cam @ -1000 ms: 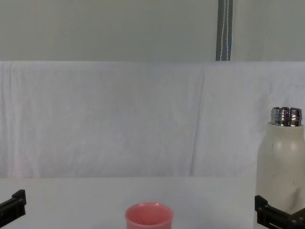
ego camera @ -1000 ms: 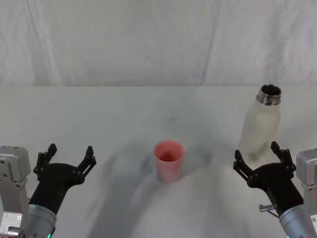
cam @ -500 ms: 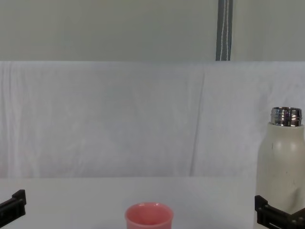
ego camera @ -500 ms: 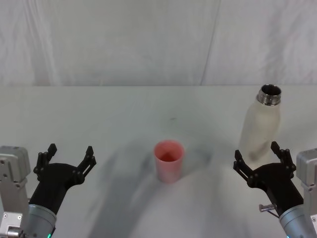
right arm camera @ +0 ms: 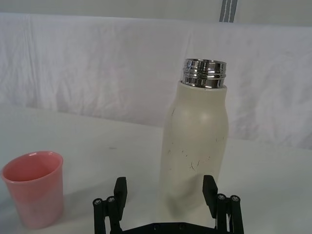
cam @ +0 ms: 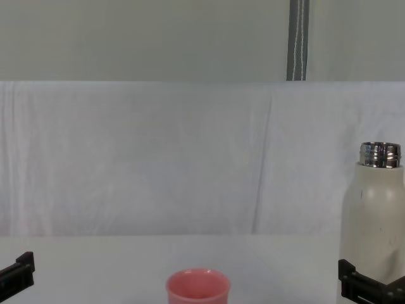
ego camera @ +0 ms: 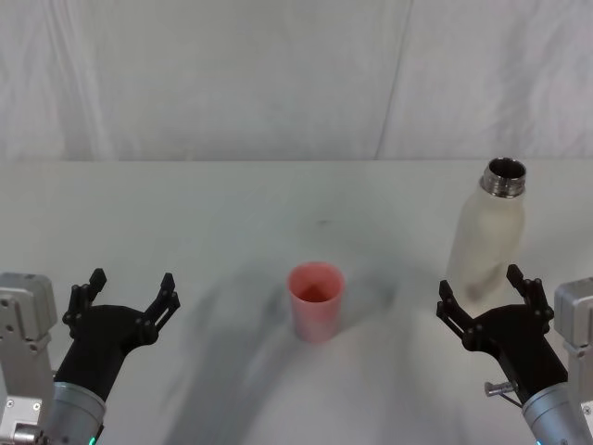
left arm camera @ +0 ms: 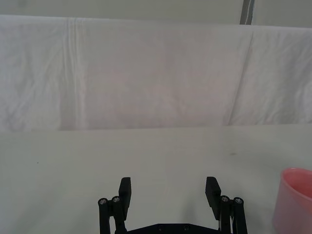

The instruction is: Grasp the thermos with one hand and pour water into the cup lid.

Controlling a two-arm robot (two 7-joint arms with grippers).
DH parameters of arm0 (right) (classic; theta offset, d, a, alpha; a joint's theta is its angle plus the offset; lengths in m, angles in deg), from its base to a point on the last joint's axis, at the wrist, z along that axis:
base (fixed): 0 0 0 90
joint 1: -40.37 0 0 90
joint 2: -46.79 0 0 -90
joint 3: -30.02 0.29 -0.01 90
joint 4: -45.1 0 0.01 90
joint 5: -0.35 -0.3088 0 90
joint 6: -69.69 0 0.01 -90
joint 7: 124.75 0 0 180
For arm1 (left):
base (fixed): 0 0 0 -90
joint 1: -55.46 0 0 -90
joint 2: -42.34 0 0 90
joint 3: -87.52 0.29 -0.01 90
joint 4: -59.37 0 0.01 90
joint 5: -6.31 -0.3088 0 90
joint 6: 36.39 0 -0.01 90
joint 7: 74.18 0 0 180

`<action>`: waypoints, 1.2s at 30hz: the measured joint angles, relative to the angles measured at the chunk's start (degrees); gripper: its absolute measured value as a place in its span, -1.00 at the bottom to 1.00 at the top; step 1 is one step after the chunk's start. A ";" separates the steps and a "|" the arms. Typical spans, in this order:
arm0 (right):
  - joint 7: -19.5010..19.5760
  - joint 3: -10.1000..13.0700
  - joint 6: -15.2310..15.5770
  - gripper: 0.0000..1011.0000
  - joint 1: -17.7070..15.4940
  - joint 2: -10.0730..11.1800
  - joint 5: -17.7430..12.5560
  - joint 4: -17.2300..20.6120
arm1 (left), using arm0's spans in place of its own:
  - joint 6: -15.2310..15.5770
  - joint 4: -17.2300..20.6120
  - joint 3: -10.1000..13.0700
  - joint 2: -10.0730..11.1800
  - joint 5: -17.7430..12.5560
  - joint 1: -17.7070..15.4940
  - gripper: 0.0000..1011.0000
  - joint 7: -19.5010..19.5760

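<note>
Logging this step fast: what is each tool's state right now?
Left tool: open, empty, near the table's left front.
Right tool: open, empty, just short of the thermos, not touching it.

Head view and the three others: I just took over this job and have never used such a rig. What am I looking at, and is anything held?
A two-armed robot faces a white table. The head view looks down on it, the chest view looks across it, and each wrist view looks out past its own gripper. The left gripper and right gripper are both open and empty, near the table's front edge. The pink cup lid stands upright in the middle. The uncapped cream thermos stands upright just beyond the right gripper, lined up between its fingers. Nothing is held.
</note>
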 joint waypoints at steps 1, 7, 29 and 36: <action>0.00 0.00 0.00 0.98 0.00 0.00 0.00 0.00 | 0.00 0.00 0.00 0.00 0.00 0.00 0.98 0.00; 0.00 0.00 0.00 0.98 0.00 0.00 0.00 0.00 | 0.00 0.00 0.00 0.00 0.00 0.00 0.98 0.00; -0.47 3.04 -0.52 0.98 -1.65 -0.83 -0.59 0.79 | 0.00 0.00 0.00 0.00 0.00 0.00 0.98 0.00; -1.62 4.92 -1.69 0.98 -2.14 -1.78 -1.33 0.59 | 0.00 0.00 0.00 0.00 0.00 0.00 0.98 0.00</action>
